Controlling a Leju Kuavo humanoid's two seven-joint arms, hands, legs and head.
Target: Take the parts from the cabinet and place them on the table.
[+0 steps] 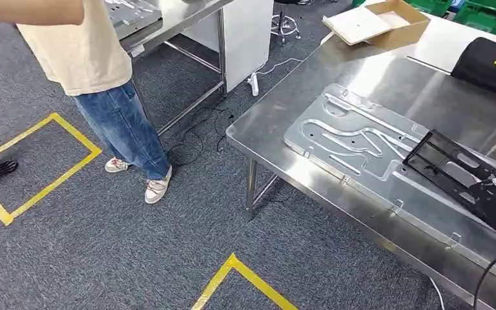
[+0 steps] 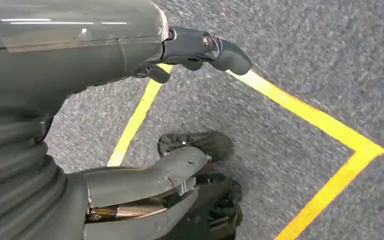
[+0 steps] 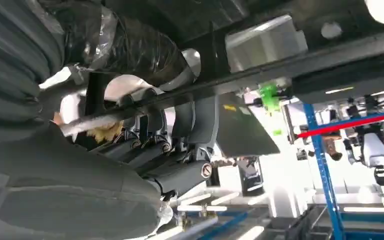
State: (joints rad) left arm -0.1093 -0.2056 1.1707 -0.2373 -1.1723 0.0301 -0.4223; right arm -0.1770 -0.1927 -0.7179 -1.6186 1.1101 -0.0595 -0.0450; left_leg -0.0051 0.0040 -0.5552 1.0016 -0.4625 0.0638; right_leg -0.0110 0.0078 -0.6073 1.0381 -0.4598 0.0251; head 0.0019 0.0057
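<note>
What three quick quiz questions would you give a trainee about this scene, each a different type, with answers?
1. True or false: the silver plate lies flat on the steel table.
2. What does the right hand grip? A) cardboard box B) black frame C) cable
3. Fill in: the left hand, hanging over the floor, holds ____.

Key: 1 true; 2 B; 3 nothing.

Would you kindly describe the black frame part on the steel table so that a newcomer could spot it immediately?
Start at the long steel table on the right of the head view and find the big silver grooved plate lying flat on it. The black frame rests at that plate's right end, partly overlapping it. It is the only dark, open, rectangular skeleton there; the plate is solid and shiny.
</note>
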